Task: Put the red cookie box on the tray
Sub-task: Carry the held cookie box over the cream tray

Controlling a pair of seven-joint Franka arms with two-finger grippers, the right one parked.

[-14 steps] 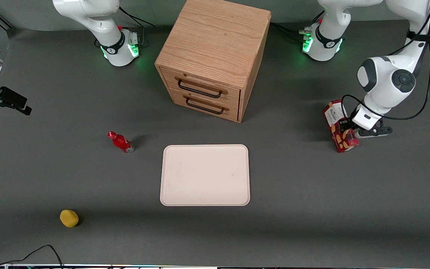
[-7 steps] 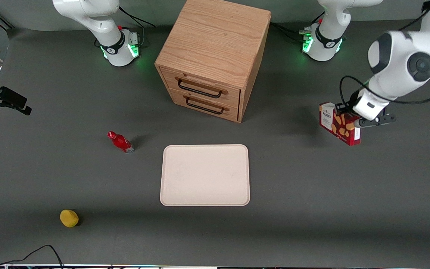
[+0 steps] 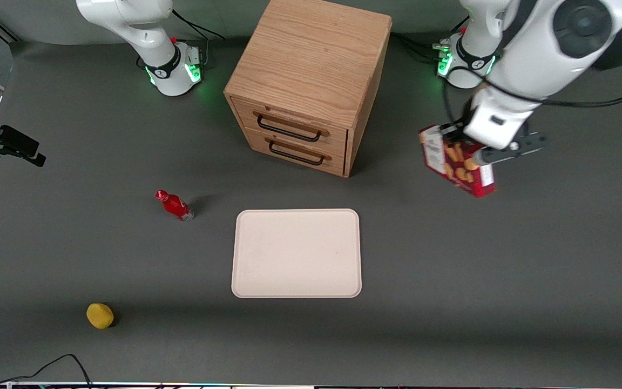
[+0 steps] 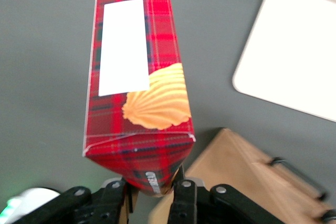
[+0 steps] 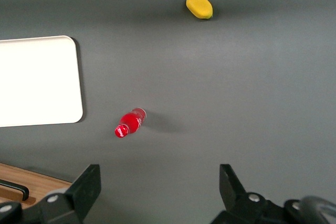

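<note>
The dark grey counter [image 3: 451,281] carries a wooden drawer cabinet [image 3: 311,75] set farther from the front camera than the tray [image 3: 296,253], which lies flat and bare in front of the drawers. The box [image 3: 455,162] hangs in the air above the counter, toward the working arm's end, well apart from the tray and tilted. The gripper [image 4: 153,195] is clenched on one end of the box, a finger [image 4: 184,203] pressed to each broad face. A small red bottle [image 3: 175,205] and a yellow object [image 3: 100,315] lie toward the parked arm's end.

Step in hand: transport to the tray. Carry the box sideways with its lower corner kept above the tray rim and away from the cabinet. Level the box over the tray centre, lower until it rests flat, then release.
</note>
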